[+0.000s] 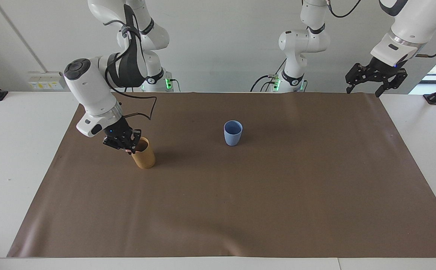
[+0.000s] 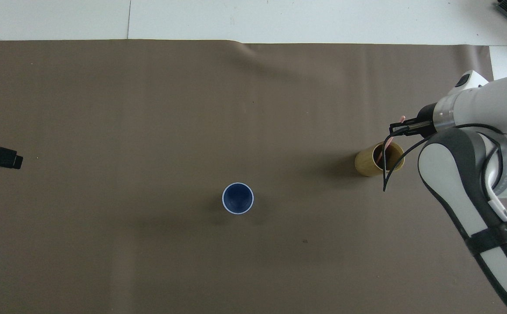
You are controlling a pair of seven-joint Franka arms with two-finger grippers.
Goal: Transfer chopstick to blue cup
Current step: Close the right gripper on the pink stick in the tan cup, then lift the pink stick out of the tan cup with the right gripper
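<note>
The right claw (image 1: pixel 129 149) was found at the rim of the tan cup (image 1: pixel 143 156), closed on the chopstick (image 2: pixel 386 141). The pink stick was seen leaning out of the tan cup, its lower part inside the cup and its upper end passing through the closed fingertips and showing just past them in the overhead view. The tan cup stood upright on the brown mat (image 1: pixel 240 195) that covered the bench (image 1: pixel 11 157), directly below the right claw, toward the right arm's end.

The blue cup (image 1: pixel 233 132) was set upright on the mat, well apart from the right claw, toward the middle of the bench, with nothing inside it.

The left claw (image 1: pixel 365 87) was held high in the air with its fingers spread wide and nothing between them, over the mat toward the left arm's end, well apart from both cups. The left arm was seen waiting there.
</note>
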